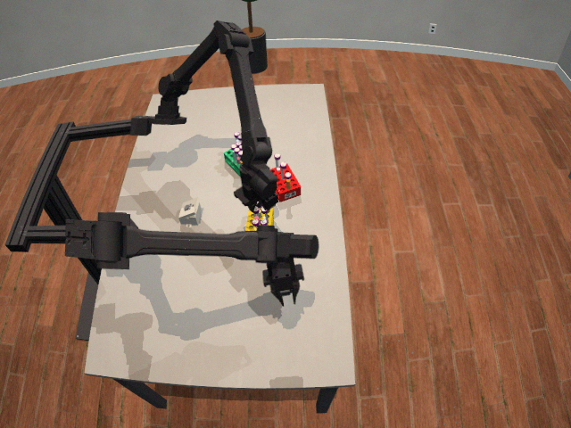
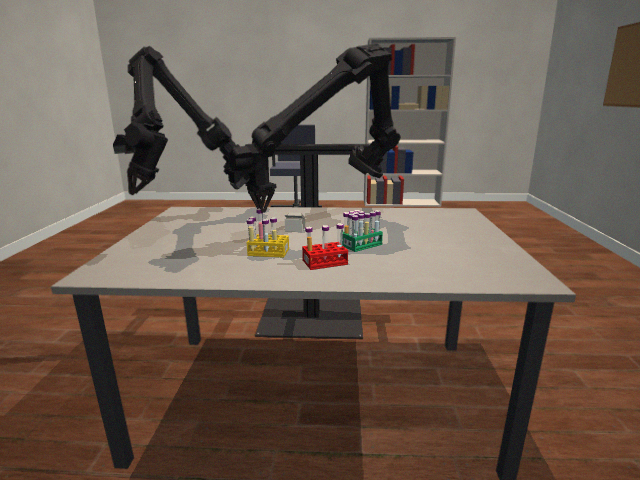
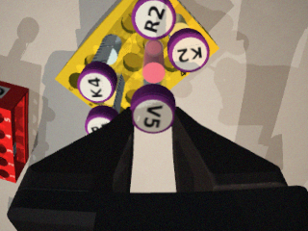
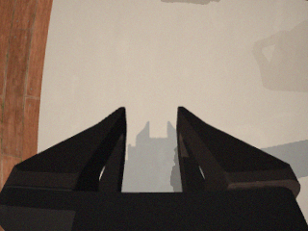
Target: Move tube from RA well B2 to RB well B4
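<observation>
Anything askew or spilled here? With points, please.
Nothing looks spilled or damaged. The yellow rack (image 1: 249, 227) (image 2: 267, 253) (image 3: 67, 78), red rack (image 1: 289, 195) (image 2: 325, 264) (image 3: 21, 140) and green rack (image 1: 232, 164) (image 2: 363, 246) sit level; only their headings differ. The V5 tube (image 3: 153, 110) is in the left gripper (image 2: 262, 207) (image 3: 153, 116).

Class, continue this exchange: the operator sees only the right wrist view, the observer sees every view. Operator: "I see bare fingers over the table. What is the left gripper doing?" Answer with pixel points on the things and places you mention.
Observer: The left gripper (image 2: 262, 207) (image 3: 153, 116) is shut on the tube capped V5 (image 3: 153, 110).

Operator: Where is that?

Observer: Above the yellow rack (image 1: 252, 226) (image 2: 267, 253) (image 3: 64, 79).

Operator: Which rack is nearest the exterior camera?

Observer: The red one (image 1: 290, 192) (image 2: 326, 262) (image 3: 21, 132).
</observation>
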Tool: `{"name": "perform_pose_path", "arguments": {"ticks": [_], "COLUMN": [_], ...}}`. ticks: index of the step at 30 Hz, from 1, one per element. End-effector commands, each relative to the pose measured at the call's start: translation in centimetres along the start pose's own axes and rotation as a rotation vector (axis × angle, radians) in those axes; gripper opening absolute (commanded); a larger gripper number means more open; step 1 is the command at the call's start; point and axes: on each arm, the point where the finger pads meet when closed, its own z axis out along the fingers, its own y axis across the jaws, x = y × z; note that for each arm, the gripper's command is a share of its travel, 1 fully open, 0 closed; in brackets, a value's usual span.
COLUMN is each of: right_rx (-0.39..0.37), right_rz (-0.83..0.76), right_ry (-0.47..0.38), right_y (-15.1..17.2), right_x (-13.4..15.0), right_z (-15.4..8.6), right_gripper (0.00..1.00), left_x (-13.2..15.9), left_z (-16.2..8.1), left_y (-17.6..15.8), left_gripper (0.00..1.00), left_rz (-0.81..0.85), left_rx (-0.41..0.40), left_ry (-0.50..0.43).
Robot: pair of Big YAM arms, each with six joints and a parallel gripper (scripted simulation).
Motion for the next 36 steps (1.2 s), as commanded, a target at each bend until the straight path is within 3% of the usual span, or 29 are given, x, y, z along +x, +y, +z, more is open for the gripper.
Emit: {"name": "perform_pose_path", "arguments": {"ticks": [1,36], "right_rx": [-0.015,-0.015], "right_rz": [0.024,0.024], "right_ry": [-0.006,-0.006], "right_y": [0.91,0.91], "right_x": [-0.95,-0.95], "right_z": [-0.46,-0.46], "right_gripper": [0.3,0.3], "left_x": [0.69,0.52], "left_z": [2.24,3.02], "left_y": [-0.04,-0.02], "left_gripper": [0.0,0.0], "left_rz": [0.01,0.008], "left_rx": [0.005,0.005], "left_ry": [0.025,0.02]}}
